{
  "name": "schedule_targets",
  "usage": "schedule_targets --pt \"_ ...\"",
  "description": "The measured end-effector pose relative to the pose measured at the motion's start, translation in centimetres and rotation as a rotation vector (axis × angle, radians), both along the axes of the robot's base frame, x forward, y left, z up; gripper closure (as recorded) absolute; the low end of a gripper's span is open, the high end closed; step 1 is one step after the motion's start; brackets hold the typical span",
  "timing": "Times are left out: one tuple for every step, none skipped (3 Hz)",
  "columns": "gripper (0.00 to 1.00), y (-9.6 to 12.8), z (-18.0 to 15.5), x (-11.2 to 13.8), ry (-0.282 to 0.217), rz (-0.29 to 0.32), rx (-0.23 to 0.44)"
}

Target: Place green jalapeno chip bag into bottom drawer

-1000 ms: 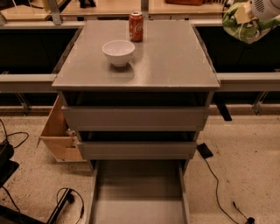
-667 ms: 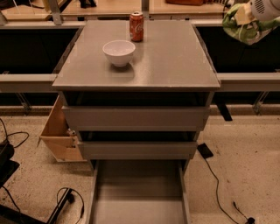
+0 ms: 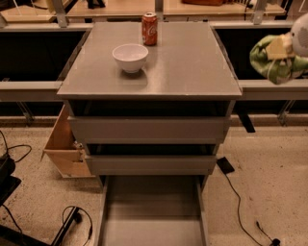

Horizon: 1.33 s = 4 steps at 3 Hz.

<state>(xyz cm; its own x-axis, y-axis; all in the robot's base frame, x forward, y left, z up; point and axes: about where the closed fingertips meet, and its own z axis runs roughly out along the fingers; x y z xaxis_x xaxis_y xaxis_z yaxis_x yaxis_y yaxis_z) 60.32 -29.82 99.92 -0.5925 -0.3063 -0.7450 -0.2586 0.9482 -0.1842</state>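
Rt of bowl point(image 3: 130, 56) & can point(image 3: 149, 29), gripper point(image 3: 279, 48) grips chip bag point(image 3: 269, 66)

Floor point(image 3: 274, 158) speckled beige, spread from 3 to 9 o'clock. Grey cabinet point(image 3: 183, 67) at centre, top with dull sheen under warm light. Wooden box point(image 3: 65, 151) at 8 o'clock, just beside cabinet, tilted outward. Grey bench rail point(image 3: 29, 89) at 9 o'clock, another at 3 o'clock, dark recesses behind both. Pale wood tabletops point(image 3: 110, 8) at 12 o'clock. Black cables point(image 3: 238, 202) on floor at 4 and 7 o'clock. Gripper point(image 3: 285, 50) at 2 o'clock, by right edge
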Motion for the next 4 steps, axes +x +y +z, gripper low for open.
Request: schedule_targets --pt "1.00 0.2 -7.3 -5.9 0.167 -0.044 0.109" --pt "1.00 1.2 -14.5 -8.5 0.309 -0.046 0.243" --pt "1.00 3.4 -19.3 -7.8 0.396 0.007 0.368" --pt "1.00 3.9 -20.3 -7.6 0.416 0.015 0.397"
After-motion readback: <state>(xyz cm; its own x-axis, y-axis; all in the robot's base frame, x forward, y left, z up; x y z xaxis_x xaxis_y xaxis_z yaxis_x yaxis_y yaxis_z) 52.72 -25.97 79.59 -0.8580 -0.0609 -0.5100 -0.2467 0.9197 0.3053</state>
